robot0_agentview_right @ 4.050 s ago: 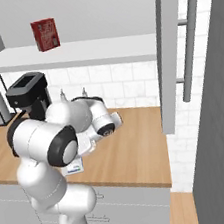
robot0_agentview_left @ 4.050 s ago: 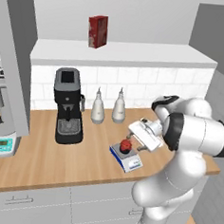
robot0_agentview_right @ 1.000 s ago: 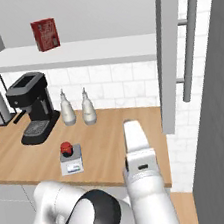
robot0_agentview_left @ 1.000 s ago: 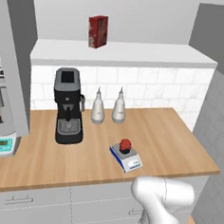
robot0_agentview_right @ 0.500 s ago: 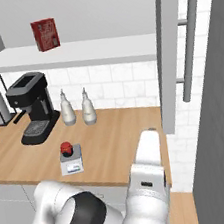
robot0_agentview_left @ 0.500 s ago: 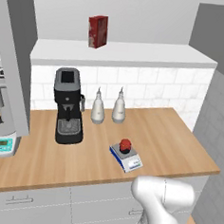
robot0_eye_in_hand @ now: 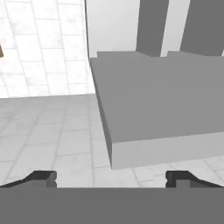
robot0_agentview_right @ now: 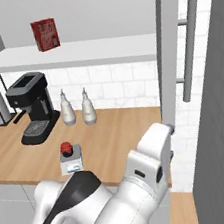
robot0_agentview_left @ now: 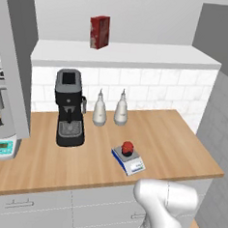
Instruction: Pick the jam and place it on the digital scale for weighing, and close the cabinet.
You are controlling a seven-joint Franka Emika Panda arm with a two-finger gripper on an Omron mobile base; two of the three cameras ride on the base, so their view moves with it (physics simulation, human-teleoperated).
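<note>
**Jam weighed; cabinet door still open**

Nearest us, the gripper (robot0_eye_in_hand: 111, 177) has its fingers spread wide and empty, facing a grey door edge. The arm reaches low and right toward the open cabinet (robot0_agentview_right: 168, 50) (closing remains). Farther off, the jam (robot0_agentview_left: 128, 147) sits on the digital scale (robot0_agentview_left: 128, 160).

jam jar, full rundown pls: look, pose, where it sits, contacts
The jam is a small round jar with a red top and a dark lower part, glossy like glass or plastic. It stands upright on the grey plate of the digital scale, roughly centred, on the wooden counter in front of the two white bottles. Only the scale plate touches it; nothing grips it. In the right base view it shows as a red-topped jar on the scale, left of the arm.
</note>
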